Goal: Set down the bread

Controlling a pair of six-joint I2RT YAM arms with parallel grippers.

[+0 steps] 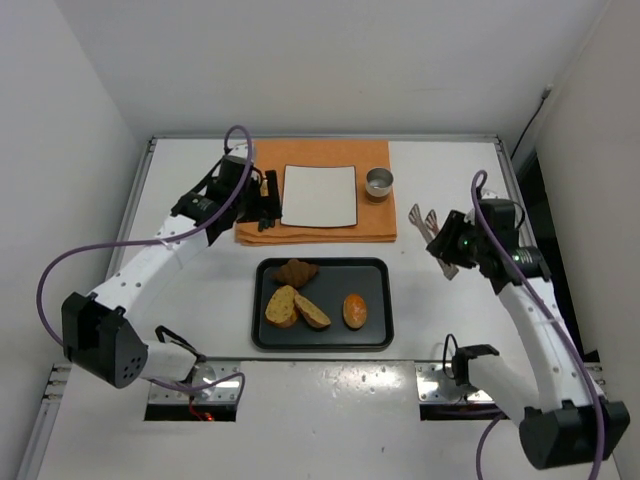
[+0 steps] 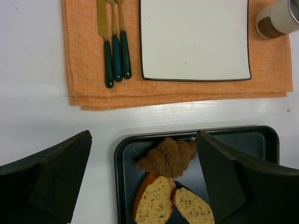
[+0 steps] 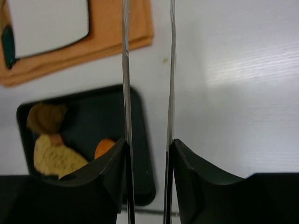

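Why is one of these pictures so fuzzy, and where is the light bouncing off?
Right wrist view: the tray and roll behind are out of focus, the tongs up close sharper, a bright sheen on the table. Left wrist view: crisp, with a pale glare streak below the orange cloth. Top view: even light, faint shadows.

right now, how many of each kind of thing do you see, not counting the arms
toast slices: 2
croissant: 1
roll: 1
tray: 1
plate: 1
cup: 1
orange cloth: 1
green-handled cutlery: 3
tongs: 1
total: 12
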